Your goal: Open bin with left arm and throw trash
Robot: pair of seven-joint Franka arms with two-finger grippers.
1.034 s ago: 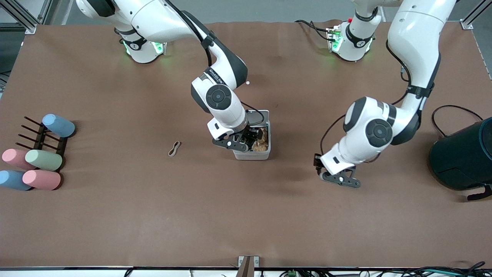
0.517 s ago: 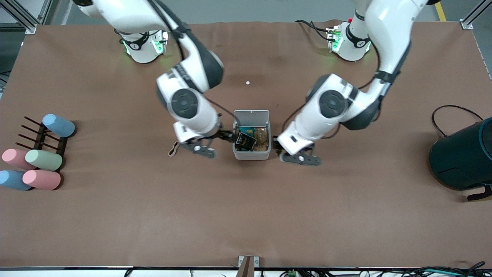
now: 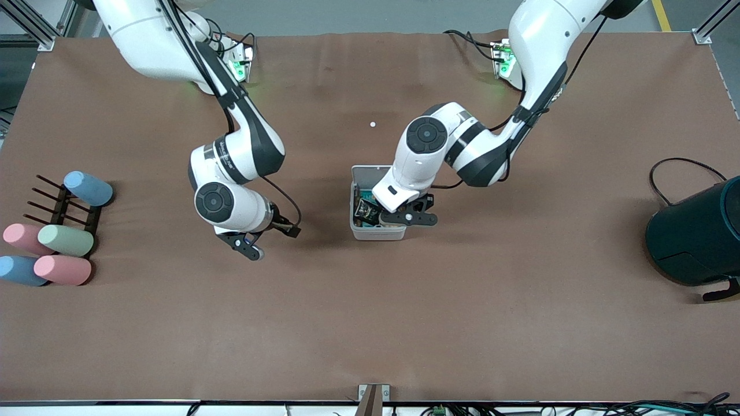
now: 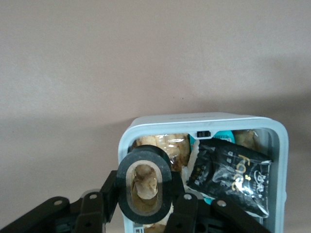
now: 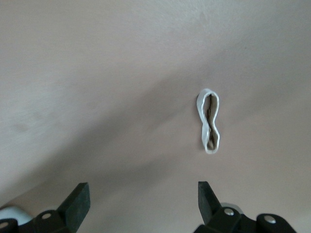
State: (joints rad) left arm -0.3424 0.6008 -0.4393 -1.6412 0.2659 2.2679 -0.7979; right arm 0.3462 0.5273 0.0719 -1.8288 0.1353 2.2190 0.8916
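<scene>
Since a second before, both arms had swung toward the right arm's end of the table: the left gripper [image 3: 407,218] had come from bare tabletop to hang over the open bin [image 3: 376,233], and the right gripper [image 3: 250,249] had left the bin for the rubber-band loop [image 5: 210,128]. Between the left gripper's fingers [image 4: 187,211] the black tape ring [image 4: 145,190] was pinched, held flat directly above the bin's interior. Just below and beside the ring, inside the bin, the dark snack wrapper [image 4: 232,175] lay tilted over crumpled beige scraps [image 4: 163,144], and the lid [image 3: 370,171] stood up on the bin's edge nearest the robots' bases. The right gripper's jaws stood wide apart and empty, low over the table, with the beige loop lying flat on the brown table [image 3: 370,323] just ahead of its fingertips, not touched. Well away from that gripper, toward the right arm's end, pastel cylinders [image 3: 65,240] lay around a dark rack [image 3: 58,209]; at the left arm's end sat a large dark container [image 3: 696,237].
</scene>
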